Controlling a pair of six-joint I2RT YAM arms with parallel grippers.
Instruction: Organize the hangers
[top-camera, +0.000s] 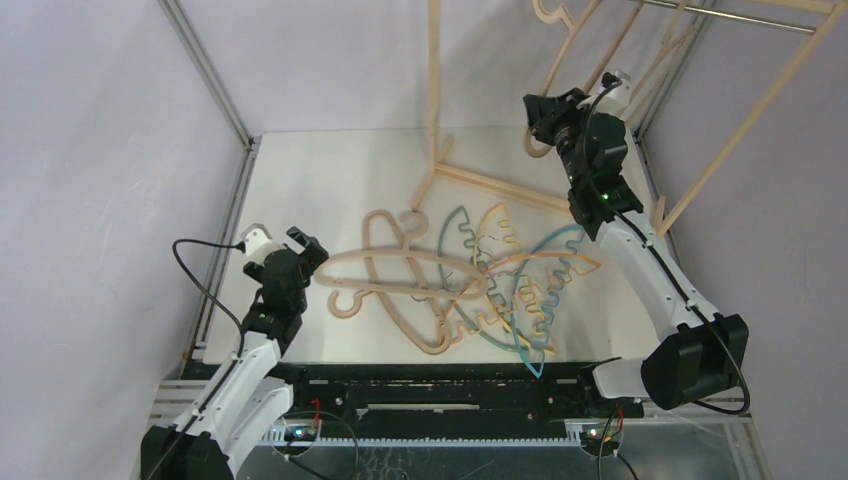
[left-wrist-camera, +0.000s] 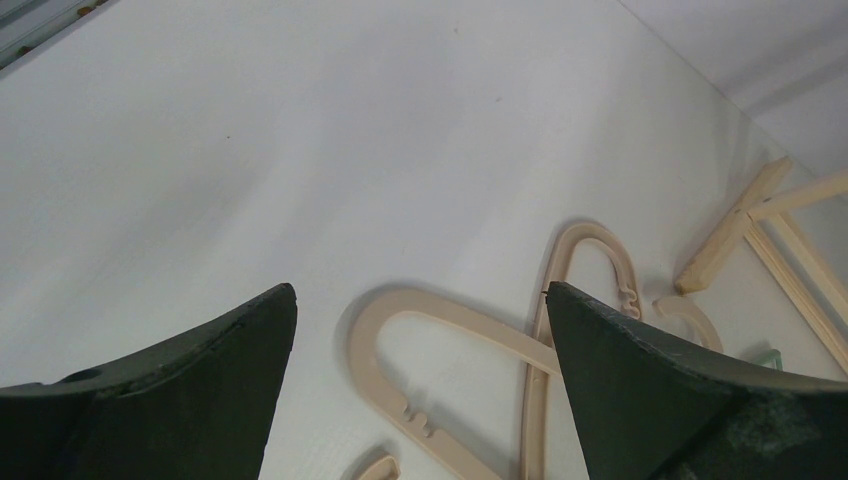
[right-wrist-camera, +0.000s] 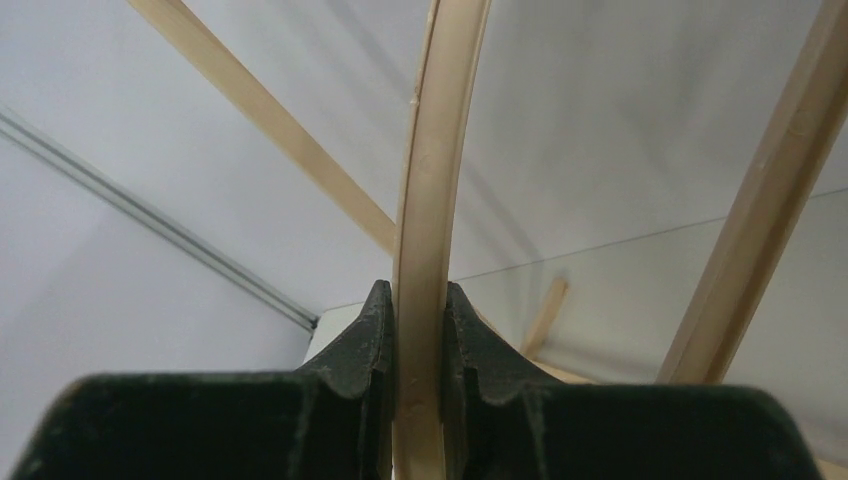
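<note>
White table, pale lilac walls, and a wooden rack with a metal rod standing at the far right. The right gripper is raised beside the rack, its fingers clenched on the thin curved arm of one beige hanger, which runs upward from between them. The left gripper hangs low over the table with its fingers spread and nothing between them. Just ahead of it lie the looped ends of the other beige hangers, flat on the table. Beyond those, farther from the left gripper, thin coloured hangers overlap them in a tangled heap.
</note>
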